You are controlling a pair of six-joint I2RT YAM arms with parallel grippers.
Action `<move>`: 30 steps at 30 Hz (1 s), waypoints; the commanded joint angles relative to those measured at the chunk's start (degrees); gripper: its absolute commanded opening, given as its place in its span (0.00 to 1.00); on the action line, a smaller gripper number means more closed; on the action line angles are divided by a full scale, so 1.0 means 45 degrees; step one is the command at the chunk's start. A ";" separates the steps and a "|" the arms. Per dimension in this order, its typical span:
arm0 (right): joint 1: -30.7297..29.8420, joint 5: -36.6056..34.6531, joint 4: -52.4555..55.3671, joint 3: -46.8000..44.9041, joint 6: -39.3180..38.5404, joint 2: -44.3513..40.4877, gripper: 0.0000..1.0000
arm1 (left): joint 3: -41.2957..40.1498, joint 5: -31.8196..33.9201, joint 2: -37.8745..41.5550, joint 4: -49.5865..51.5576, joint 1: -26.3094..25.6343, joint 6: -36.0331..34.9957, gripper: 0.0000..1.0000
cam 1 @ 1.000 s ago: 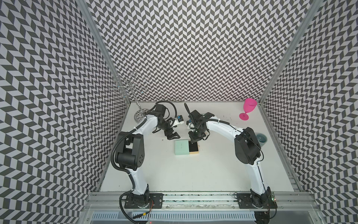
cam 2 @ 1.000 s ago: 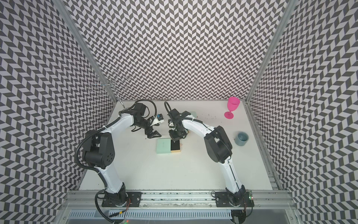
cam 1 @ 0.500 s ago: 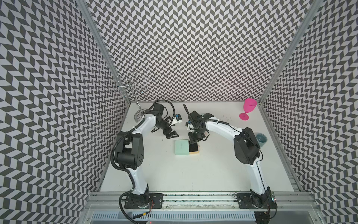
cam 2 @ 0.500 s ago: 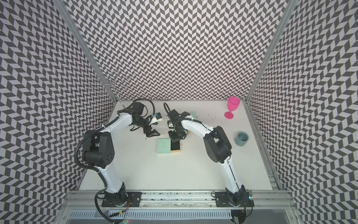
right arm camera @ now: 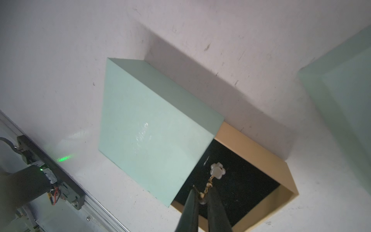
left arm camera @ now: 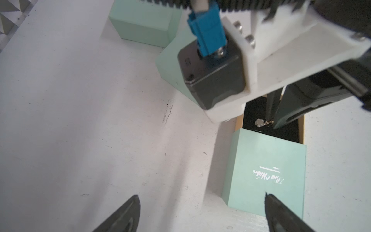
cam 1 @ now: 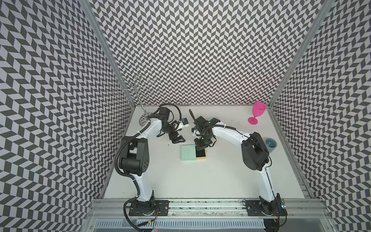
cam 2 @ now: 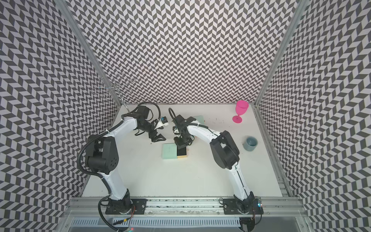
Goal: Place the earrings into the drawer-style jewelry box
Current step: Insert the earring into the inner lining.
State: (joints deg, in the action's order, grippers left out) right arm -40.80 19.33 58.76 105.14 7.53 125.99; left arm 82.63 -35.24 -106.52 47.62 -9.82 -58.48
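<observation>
The right gripper [right arm camera: 201,193] is pinched on the gold hook of one earring [right arm camera: 217,170], whose pale flower-shaped charm hangs over the black lining of the open drawer [right arm camera: 251,144]. The drawer sticks out to the right of the mint-green jewelry box [cam 1: 188,152], mid-table. The left gripper [cam 1: 177,140] hangs just far-left of that box, jaws spread wide and empty. A pink goblet [cam 1: 258,112] stands at the far right, with a grey cup [cam 1: 270,145] nearer

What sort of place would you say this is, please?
Probably a robotics lab test cell: chevron-patterned walls enclose a white table, and two arms are bolted to an aluminium rail at its front.
</observation>
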 commanded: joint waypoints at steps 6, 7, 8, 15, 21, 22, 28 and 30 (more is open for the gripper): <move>-0.0104 -0.0173 -0.0128 -0.0304 -0.0150 0.0148 0.15 | 0.0387 -0.0273 -0.0162 0.0080 0.0035 -0.0262 0.97; -0.0114 -0.0193 -0.0110 -0.0294 -0.0169 0.0209 0.16 | 0.0388 -0.0290 -0.0169 0.0077 0.0035 -0.0247 0.97; -0.0111 -0.0214 -0.0090 -0.0250 -0.0200 0.0257 0.16 | 0.0407 -0.0292 -0.0149 0.0083 0.0035 -0.0262 0.97; -0.0114 -0.0584 0.0064 0.0046 -0.0172 0.0095 0.18 | 0.0354 -0.0215 -0.0147 0.0333 0.0015 -0.0601 0.97; -0.0094 -0.0994 0.0184 0.0228 -0.0224 -0.0095 0.15 | 0.0388 -0.0243 -0.0192 0.0394 -0.0058 -0.0710 0.96; -0.0079 -0.1052 0.0184 0.0275 -0.0226 -0.0014 0.15 | 0.0369 -0.0218 -0.0197 0.0415 -0.0090 -0.0757 0.96; -0.0077 -0.1164 0.0282 0.0785 -0.0208 0.0362 0.14 | 0.0272 -0.0079 -0.0286 0.0576 -0.0228 -0.1067 0.96; -0.0060 -0.1219 0.0262 0.0797 -0.0277 0.0436 0.14 | 0.0271 -0.0057 -0.0306 0.0593 -0.0219 -0.1092 0.96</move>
State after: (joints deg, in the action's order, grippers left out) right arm -40.82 15.14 59.81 107.42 7.42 126.41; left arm 82.63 -35.16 -107.28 48.58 -10.52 -61.49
